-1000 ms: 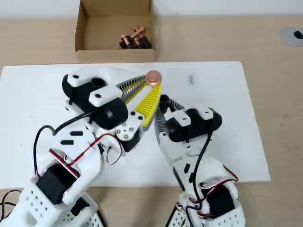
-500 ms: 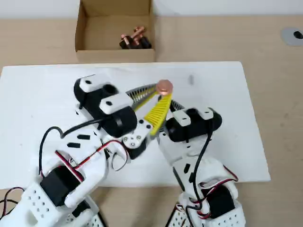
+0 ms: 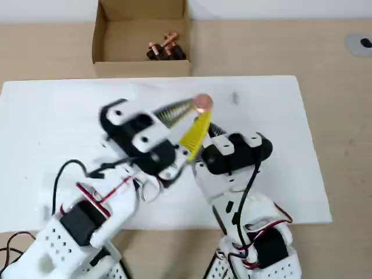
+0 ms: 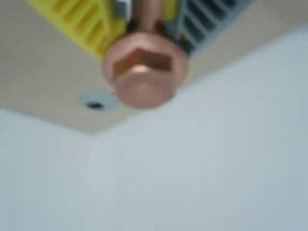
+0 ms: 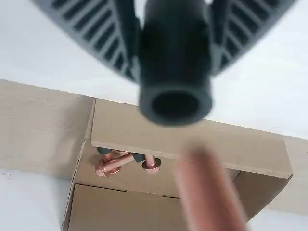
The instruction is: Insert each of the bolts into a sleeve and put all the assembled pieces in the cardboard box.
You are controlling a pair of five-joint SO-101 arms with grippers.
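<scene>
— Which step is this?
— Mating. The left fingers (image 3: 195,131) pinch the bolt (image 3: 201,104), upper centre of the high view; the right fingers (image 5: 91,24) clamp the sleeve (image 5: 175,62).
— Next?
— Line bolt with sleeve (they look offset), push in, then the cardboard box (image 3: 125,40), upper left.

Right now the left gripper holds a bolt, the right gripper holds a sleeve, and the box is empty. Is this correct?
One thing is wrong: the box is not empty. The high view shows several assembled pieces lying in it. The rest is right: the left gripper holds a bolt and the right gripper holds a sleeve.
</scene>
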